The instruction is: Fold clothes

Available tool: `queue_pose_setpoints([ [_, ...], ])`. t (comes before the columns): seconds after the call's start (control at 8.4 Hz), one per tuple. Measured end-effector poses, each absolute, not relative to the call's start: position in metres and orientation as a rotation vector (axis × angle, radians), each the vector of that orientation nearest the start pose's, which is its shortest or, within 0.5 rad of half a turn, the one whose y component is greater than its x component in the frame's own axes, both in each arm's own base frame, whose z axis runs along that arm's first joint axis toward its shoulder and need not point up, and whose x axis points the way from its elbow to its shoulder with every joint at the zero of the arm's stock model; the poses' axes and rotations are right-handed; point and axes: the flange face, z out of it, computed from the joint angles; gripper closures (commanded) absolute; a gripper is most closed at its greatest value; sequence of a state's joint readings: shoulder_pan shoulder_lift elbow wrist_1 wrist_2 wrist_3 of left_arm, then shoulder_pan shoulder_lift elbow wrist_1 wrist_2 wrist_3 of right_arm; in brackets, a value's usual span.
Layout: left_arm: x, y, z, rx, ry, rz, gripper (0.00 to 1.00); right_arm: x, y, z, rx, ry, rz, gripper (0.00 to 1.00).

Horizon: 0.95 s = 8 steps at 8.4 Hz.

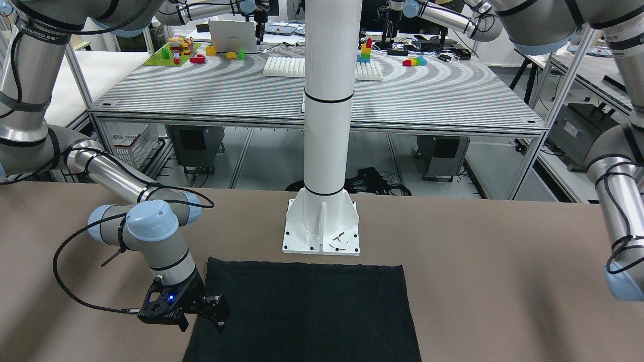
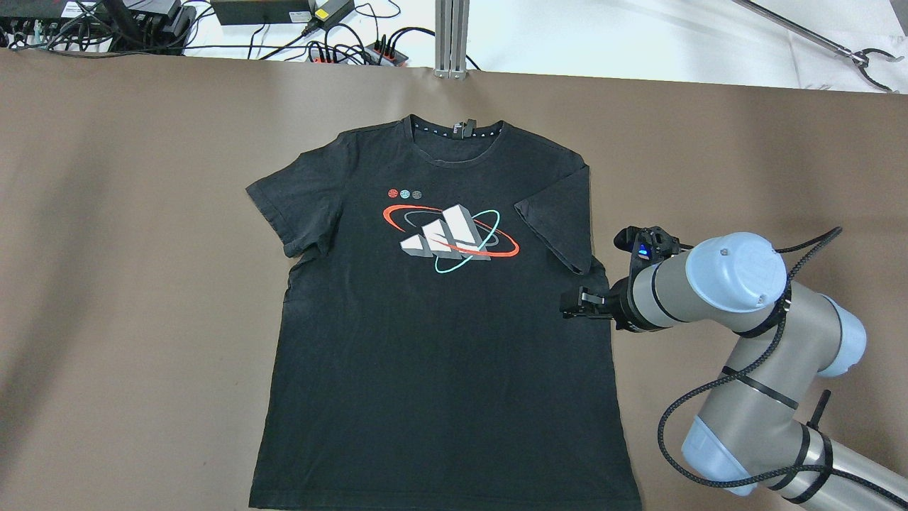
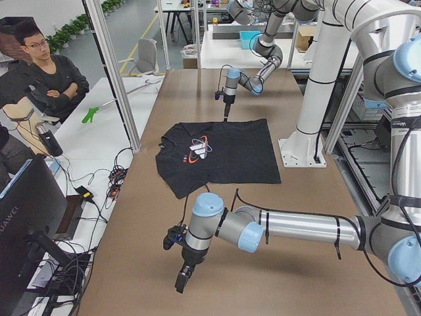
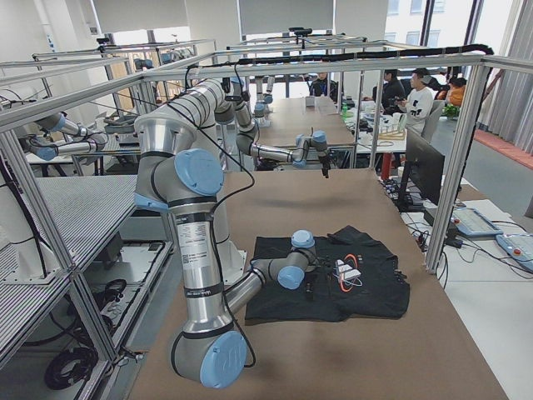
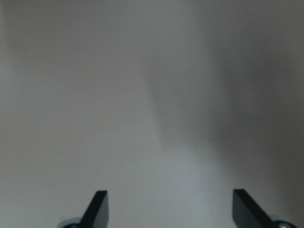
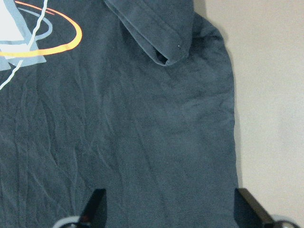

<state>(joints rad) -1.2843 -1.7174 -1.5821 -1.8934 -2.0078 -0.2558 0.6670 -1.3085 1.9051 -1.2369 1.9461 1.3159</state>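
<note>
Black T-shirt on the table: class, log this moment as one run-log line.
T-shirt flat, print up | one sleeve lying on body | right gripper open over side edge | left gripper open over bare table

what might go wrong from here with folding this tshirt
1. The open right claw hangs over the t-shirt at its side edge, one finger over cloth and one over bare table. It may pinch only the top layer or slip off the hem.
2. The sleeve near it lies flipped onto the body, so a pull could bunch it.
3. The left claw is over bare table, so a one-sided lift may skew the fold.
</note>
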Motion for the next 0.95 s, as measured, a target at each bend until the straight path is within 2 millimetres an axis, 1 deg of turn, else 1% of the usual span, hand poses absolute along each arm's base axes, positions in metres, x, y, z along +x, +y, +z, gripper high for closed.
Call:
queue_pose_setpoints([
  [0.12, 0.124, -0.594, 0.526, 0.333, 0.6, 0.127, 0.22, -0.386, -0.426, 0.326, 0.097, -0.977, 0.204, 0.06],
  [0.24, 0.173, -0.603, 0.497, 0.315, 0.661, 0.123, 0.31, -0.386, -0.426, 0.325, 0.099, -0.977, 0.203, 0.06],
  [0.36, 0.214, -0.611, 0.477, 0.288, 0.705, 0.118, 0.37, -0.386, -0.426, 0.324, 0.102, -0.978, 0.204, 0.06],
  [0.48, 0.247, -0.623, 0.466, 0.264, 0.737, 0.123, 0.43, -0.387, -0.426, 0.323, 0.104, -0.977, 0.205, 0.06],
  [0.6, 0.276, -0.639, 0.467, 0.25, 0.772, 0.138, 0.47, -0.387, -0.427, 0.323, 0.107, -0.976, 0.206, 0.06],
  [0.71, 0.298, -0.657, 0.474, 0.248, 0.816, 0.152, 0.48, -0.387, -0.427, 0.323, 0.113, -0.974, 0.209, 0.06],
  [0.83, 0.316, -0.674, 0.473, 0.244, 0.859, 0.152, 0.48, -0.387, -0.428, 0.323, 0.12, -0.972, 0.212, 0.06],
  [0.95, 0.326, -0.685, 0.467, 0.238, 0.886, 0.147, 0.5, -0.387, -0.428, 0.322, 0.124, -0.972, 0.214, 0.06],
])
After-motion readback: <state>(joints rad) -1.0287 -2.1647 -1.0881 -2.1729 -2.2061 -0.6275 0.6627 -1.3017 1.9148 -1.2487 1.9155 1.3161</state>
